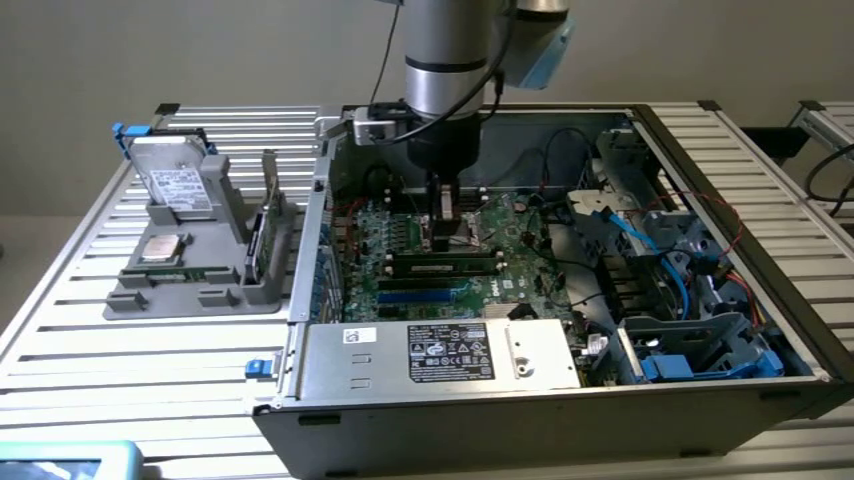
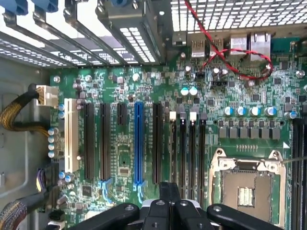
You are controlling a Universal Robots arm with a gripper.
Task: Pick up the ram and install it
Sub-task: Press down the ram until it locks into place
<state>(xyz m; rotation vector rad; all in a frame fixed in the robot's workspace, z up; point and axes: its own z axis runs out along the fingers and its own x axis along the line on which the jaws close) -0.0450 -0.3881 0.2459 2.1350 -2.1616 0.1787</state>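
The ram (image 1: 441, 266) stood in a motherboard (image 1: 518, 226) slot, apparently seated. Judged light, stiff, fragile: best held by its edges, not chips. The gripper (image 1: 447, 208) fingers were clenched, empty.

The exterior view looks down at a slant from above and in front of the slatted metal bench (image 1: 80, 330), taking in the whole open grey computer case (image 1: 561, 400) from some way off. The wrist view looks straight down, close over the green motherboard (image 2: 124, 158) inside that case. Both views share this motherboard (image 1: 441, 250) and its empty silver processor socket (image 2: 247, 189)
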